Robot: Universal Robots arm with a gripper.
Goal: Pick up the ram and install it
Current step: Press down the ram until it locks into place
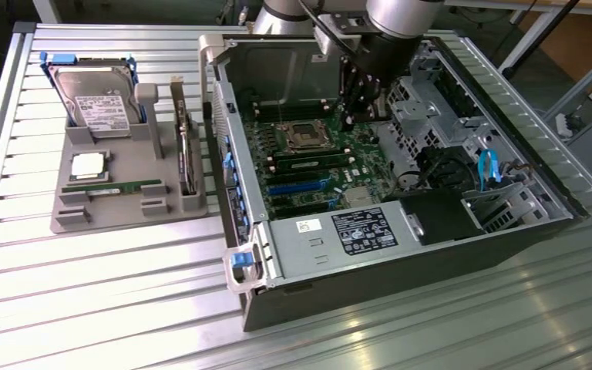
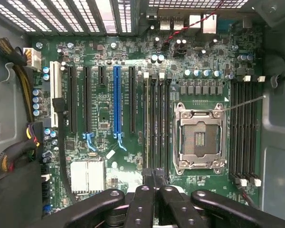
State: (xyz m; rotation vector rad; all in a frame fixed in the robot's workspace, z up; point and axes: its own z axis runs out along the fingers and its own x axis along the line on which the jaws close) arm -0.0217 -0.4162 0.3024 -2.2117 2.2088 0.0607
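Our gripper (image 1: pixel 363 114) hovers over the motherboard (image 1: pixel 370 166), jaws pressed together, ram (image 1: pixel 111 187) on the tray (image 1: pixel 121 217); we'd grip its long edges squarely

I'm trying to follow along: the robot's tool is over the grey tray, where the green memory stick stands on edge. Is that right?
Not quite. The exterior view shows the tool inside the open computer case, above the motherboard, not over the grey tray. The green memory stick does stand on edge in that tray.
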